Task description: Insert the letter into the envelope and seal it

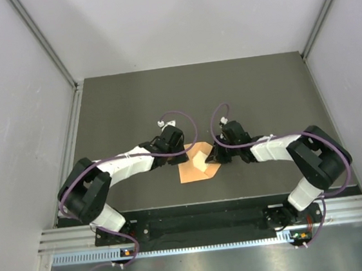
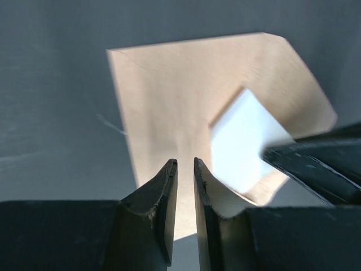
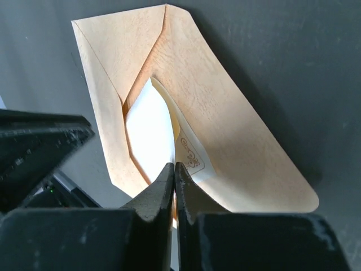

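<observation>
The orange envelope (image 1: 191, 171) lies flat on the dark table between both grippers, flap open. The pale letter (image 3: 148, 130) sits partly in the envelope's (image 3: 225, 124) mouth, its near end curling upward with a small printed ornament on it. My right gripper (image 3: 174, 166) is shut, its tips pinching the letter's near edge. My left gripper (image 2: 185, 162) hovers over the envelope's (image 2: 169, 113) left side with a narrow gap between its fingers and nothing in it. In the left wrist view the letter (image 2: 248, 141) shows white, with the right arm's finger (image 2: 316, 166) beside it.
The dark table mat (image 1: 133, 108) is bounded by white walls on three sides. An aluminium rail (image 1: 210, 226) runs along the near edge by the arm bases. Both grippers (image 1: 184, 154) (image 1: 214, 158) stand close together over the envelope.
</observation>
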You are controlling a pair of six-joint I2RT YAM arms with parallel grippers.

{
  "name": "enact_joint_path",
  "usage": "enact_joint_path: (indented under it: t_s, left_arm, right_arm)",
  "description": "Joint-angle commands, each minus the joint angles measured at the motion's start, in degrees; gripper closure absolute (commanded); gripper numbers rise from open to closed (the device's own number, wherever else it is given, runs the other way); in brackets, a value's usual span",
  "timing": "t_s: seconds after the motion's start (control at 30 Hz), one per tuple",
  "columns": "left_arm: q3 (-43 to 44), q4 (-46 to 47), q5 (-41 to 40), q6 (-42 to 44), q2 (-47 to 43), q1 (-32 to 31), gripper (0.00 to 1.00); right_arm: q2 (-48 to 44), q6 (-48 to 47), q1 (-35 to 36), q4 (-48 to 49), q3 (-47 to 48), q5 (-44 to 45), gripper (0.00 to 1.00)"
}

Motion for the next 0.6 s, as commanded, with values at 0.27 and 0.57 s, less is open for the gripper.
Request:
enact_joint_path:
  t_s: [0.27, 0.57]
  left_arm:
    - [-5.63, 10.07, 4.02, -6.51, 4.65, -0.17, 0.83]
    - [-1.96, 7.79, 4.70, -2.30, 4.66, -0.17, 0.83]
  right_arm:
    - [-14.19, -8.33, -0.41, -10.12, 5.07, 15.24, 1.00]
    - [-27.91, -21.86, -0.85, -24.90, 13.60, 22.04, 1.00]
